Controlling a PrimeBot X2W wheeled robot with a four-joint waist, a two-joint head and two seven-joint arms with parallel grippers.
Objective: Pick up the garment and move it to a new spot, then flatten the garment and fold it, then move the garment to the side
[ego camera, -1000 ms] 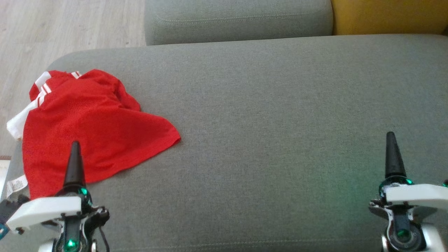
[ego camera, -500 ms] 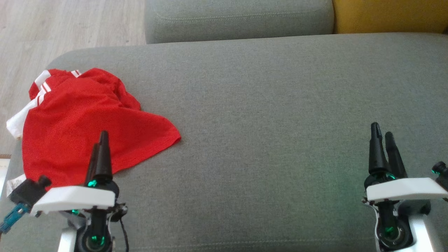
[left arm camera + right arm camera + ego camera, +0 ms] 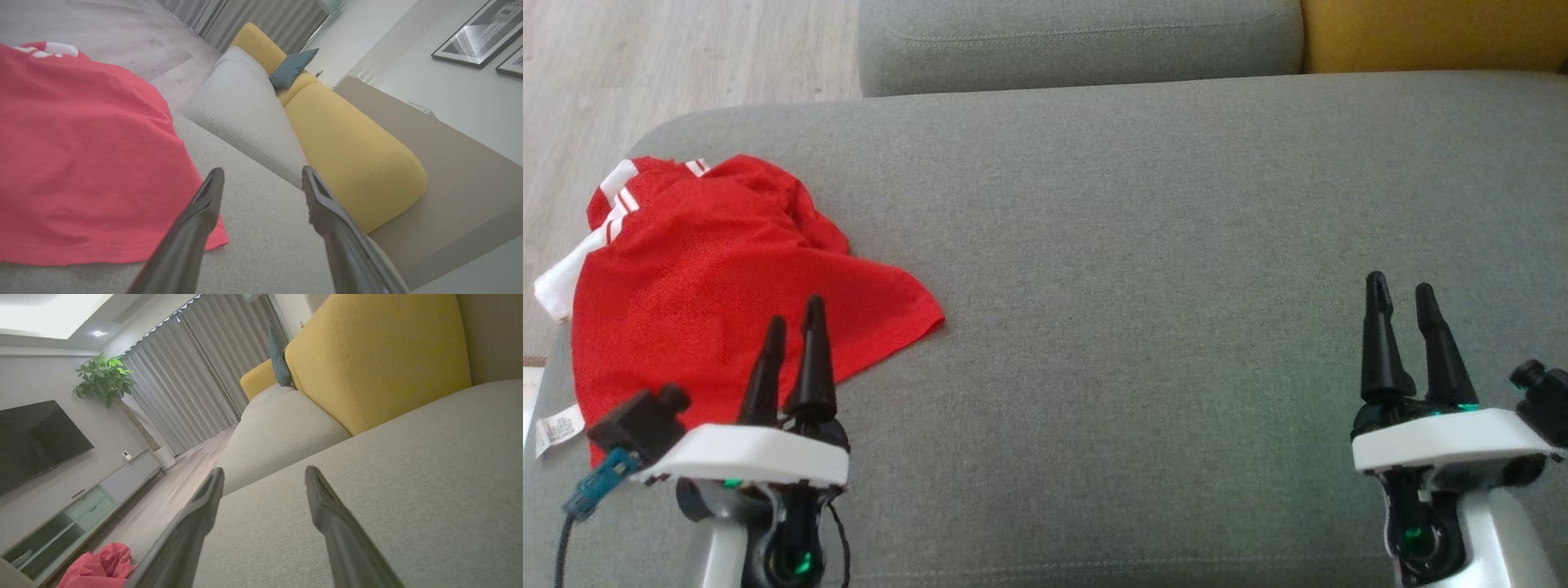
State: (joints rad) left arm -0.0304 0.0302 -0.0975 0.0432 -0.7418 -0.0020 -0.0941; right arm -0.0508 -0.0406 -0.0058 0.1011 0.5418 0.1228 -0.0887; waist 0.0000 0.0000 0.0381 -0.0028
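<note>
A crumpled red garment (image 3: pixel 711 286) with white stripes and a white sleeve lies at the left end of the grey sofa seat (image 3: pixel 1143 269). In the left wrist view the garment (image 3: pixel 81 155) spreads over the left half. In the right wrist view the garment (image 3: pixel 100 565) peeks in at the lower left. My left gripper (image 3: pixel 795 317) is open, its tips over the garment's near right hem, nothing between the fingers (image 3: pixel 204 204). My right gripper (image 3: pixel 1400 287) is open above bare seat at the right, holding nothing.
A second grey seat cushion (image 3: pixel 1078 41) and a yellow backrest (image 3: pixel 1429 33) lie beyond. Wooden floor (image 3: pixel 670 57) borders the seat's left end. A blue pillow (image 3: pixel 292 67) sits further down the sofa. A TV (image 3: pixel 36 441), cabinet and plant (image 3: pixel 104 377) stand across the room.
Both grippers have rolled so their two fingers now show side by side; the left one has moved right and forward along the garment's hem, and the right one has shifted slightly left. The garment has not moved.
</note>
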